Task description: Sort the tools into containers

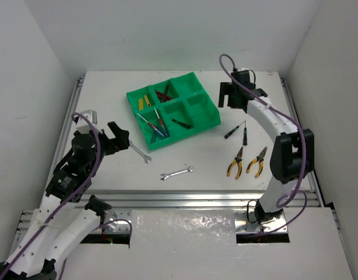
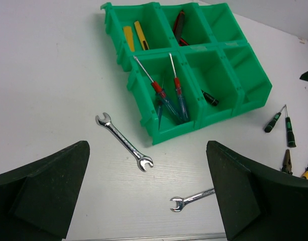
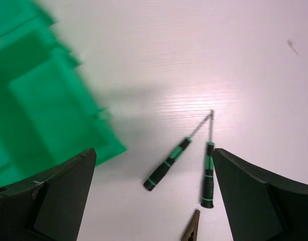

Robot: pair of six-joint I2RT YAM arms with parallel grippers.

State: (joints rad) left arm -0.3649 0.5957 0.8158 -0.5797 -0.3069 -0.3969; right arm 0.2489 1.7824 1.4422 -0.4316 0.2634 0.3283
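Note:
The green tray [image 1: 167, 139] holds yellow knives [image 1: 145, 102], red-handled knives [image 1: 164, 93], red and blue screwdrivers [image 1: 155, 123] and one black screwdriver [image 1: 181, 123]. Two silver wrenches [image 1: 139, 151] [image 1: 177, 172] lie in front of it. My left gripper [image 1: 117, 137] is open and empty above them; both show between its fingers in the left wrist view [image 2: 124, 142] [image 2: 191, 199]. My right gripper [image 1: 234, 94] is open and empty, right of the tray, above two black-green screwdrivers [image 3: 169, 163] [image 3: 209, 175]. Two yellow-handled pliers [image 1: 236, 161] [image 1: 257, 160] lie nearer.
The tray's two right-hand compartments [image 1: 202, 105] look empty. A pliers tip [image 3: 191, 232] shows at the bottom of the right wrist view, and the tray's corner [image 3: 38, 115] at its left. Metal rails [image 1: 196, 195] edge the table.

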